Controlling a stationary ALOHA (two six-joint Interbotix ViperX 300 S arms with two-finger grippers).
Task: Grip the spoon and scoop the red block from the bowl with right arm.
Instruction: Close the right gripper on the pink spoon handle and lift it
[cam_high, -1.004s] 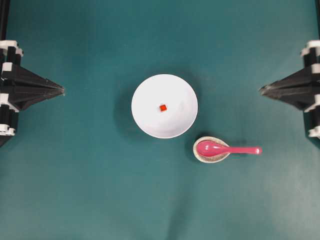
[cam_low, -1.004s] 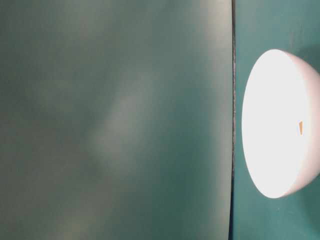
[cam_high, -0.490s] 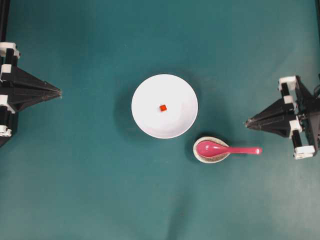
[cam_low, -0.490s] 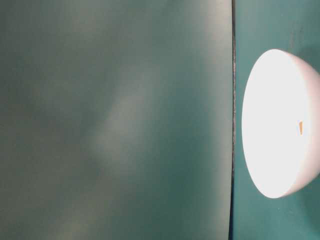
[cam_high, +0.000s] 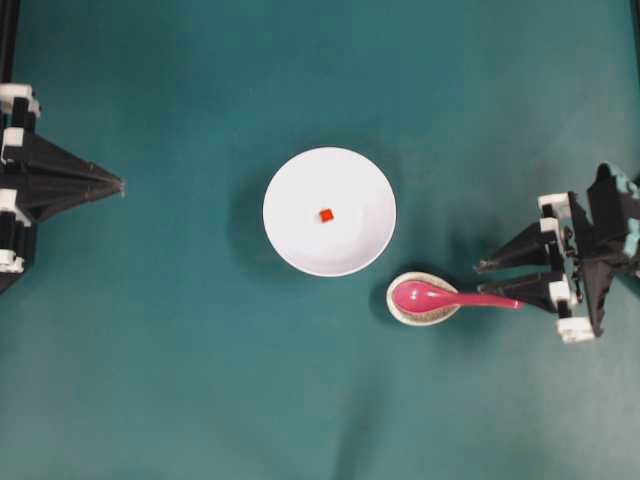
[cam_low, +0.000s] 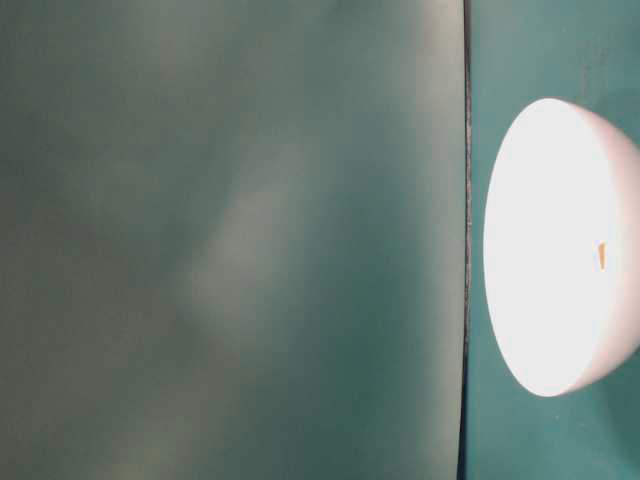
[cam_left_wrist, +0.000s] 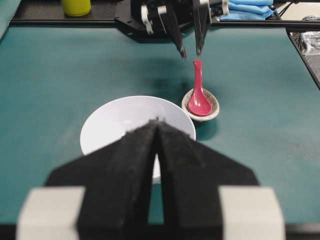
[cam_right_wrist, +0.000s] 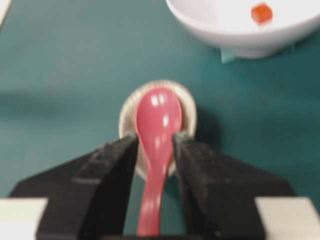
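the left gripper hovers over the teal desk at the left edge, its fingers pressed closed. the white bowl sits mid-desk with the red block inside. the pink spoon rests its scoop in a small speckled dish. the right gripper has its fingers open near the handle's end.
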